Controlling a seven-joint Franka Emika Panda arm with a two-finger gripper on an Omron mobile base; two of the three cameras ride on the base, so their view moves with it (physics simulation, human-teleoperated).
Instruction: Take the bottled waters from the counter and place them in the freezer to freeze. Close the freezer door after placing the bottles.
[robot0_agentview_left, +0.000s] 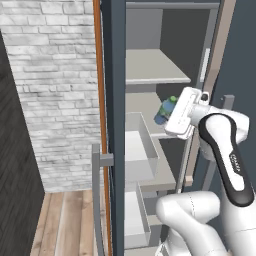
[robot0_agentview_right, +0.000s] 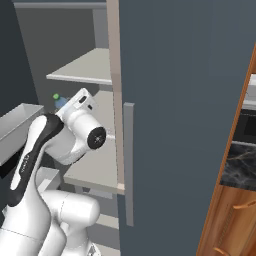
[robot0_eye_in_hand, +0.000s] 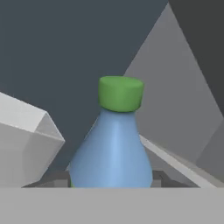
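Observation:
My gripper (robot0_eye_in_hand: 109, 183) reaches into the open freezer (robot0_agentview_left: 155, 67) and is shut on a clear bluish bottled water (robot0_eye_in_hand: 111, 148) with a green cap (robot0_eye_in_hand: 120, 93). In the hand view, a dark fingertip (robot0_eye_in_hand: 57, 181) shows on each side of the bottle's body. From the left base view the bottle (robot0_agentview_left: 166, 111) pokes out past the white hand, just over the middle grey shelf (robot0_agentview_left: 145, 102). The right base view shows the bottle (robot0_agentview_right: 60, 102) at the hand's far end. The freezer door (robot0_agentview_left: 117, 100) stands open, edge-on at the left. A strip of the counter (robot0_agentview_right: 240, 165) shows at far right.
White bins (robot0_agentview_left: 142, 150) jut out from the inside of the open door, close below the hand. The plain slate-blue door (robot0_agentview_right: 175, 125) with its grey handle (robot0_agentview_right: 128, 165) stands shut right of the arm. A brick wall (robot0_agentview_left: 55, 90) lies left of the open door.

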